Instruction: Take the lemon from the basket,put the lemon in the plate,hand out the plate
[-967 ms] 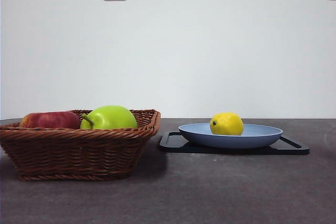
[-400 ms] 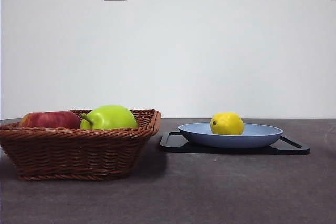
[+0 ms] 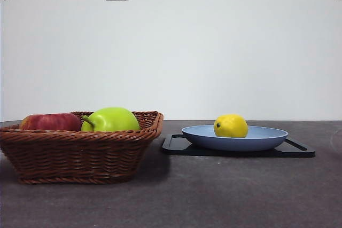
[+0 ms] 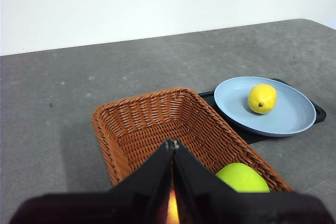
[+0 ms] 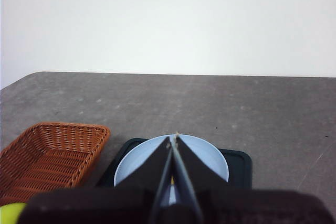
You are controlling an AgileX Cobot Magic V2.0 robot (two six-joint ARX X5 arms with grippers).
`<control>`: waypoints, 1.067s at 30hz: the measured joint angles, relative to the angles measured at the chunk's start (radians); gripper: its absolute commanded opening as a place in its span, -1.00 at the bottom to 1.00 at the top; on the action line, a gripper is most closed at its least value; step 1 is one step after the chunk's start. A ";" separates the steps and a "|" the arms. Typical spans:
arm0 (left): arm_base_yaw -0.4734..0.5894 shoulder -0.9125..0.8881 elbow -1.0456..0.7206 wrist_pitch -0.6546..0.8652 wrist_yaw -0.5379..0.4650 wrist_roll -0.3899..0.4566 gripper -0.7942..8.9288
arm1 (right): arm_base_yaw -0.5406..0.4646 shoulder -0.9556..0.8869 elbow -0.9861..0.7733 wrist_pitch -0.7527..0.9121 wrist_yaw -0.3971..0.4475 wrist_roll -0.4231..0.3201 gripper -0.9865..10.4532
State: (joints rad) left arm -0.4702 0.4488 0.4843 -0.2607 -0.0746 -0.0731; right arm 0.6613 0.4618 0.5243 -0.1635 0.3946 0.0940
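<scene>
Front view, change: a black arm tip at the top corner above the basket (image 3: 80, 150) has drawn back over the last second from a larger dark wedge to a small sliver at the picture's edge; nothing on the counter (image 3: 224, 196) has shifted.
Lemon: the lemon (image 3: 231, 126) lies in the plate (image 3: 267, 140), toward the basket side of it, dark dot facing the basket.
Plate: rests on a flat black tray (image 3: 299, 150), just beside the basket and apart from it.
Basket contents: a green pear-like fruit (image 3: 112, 119) and a red apple (image 3: 51, 122) lie inside; no lemon.
Left hand: the left hand (image 4: 172, 145) is closed on nothing, jaws meeting at the tips, raised above the basket.
Right hand: the right hand (image 5: 172, 141) is likewise closed and empty, held above the plate.
Meaning for the task: judged from the layout, taking and placing the lemon are done; handing out the plate is not yet begun, and the right hand looks the better placed for it.
Hidden or unclear: in the right wrist view the jaws cover the lemon except for a yellow glint; in the left wrist view the apple shows only as a red-orange glow between the jaws, and the pear-like fruit is cut off. The front view does not tell which arm the tip belongs to.
</scene>
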 measured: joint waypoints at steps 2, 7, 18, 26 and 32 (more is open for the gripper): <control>0.001 -0.034 0.000 -0.033 -0.004 0.002 -0.82 | 0.000 0.000 0.000 0.000 0.000 0.000 -0.82; 0.072 -0.232 -0.002 -0.147 -0.025 0.069 -0.82 | 0.000 0.000 0.000 0.000 0.000 0.000 -0.82; 0.416 -0.418 -0.170 -0.058 -0.027 0.114 -0.82 | 0.000 0.000 0.000 0.000 0.000 0.000 -0.82; 0.470 -0.418 -0.371 0.074 -0.013 0.115 -0.82 | 0.000 0.000 0.000 0.000 0.000 0.000 -0.82; 0.470 -0.425 -0.439 0.084 0.000 0.105 -0.82 | 0.000 0.000 0.000 0.000 0.000 0.000 -0.82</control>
State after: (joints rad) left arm -0.0006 0.0242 0.0448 -0.1768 -0.0750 0.0315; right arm 0.6613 0.4614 0.5243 -0.1635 0.3946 0.0940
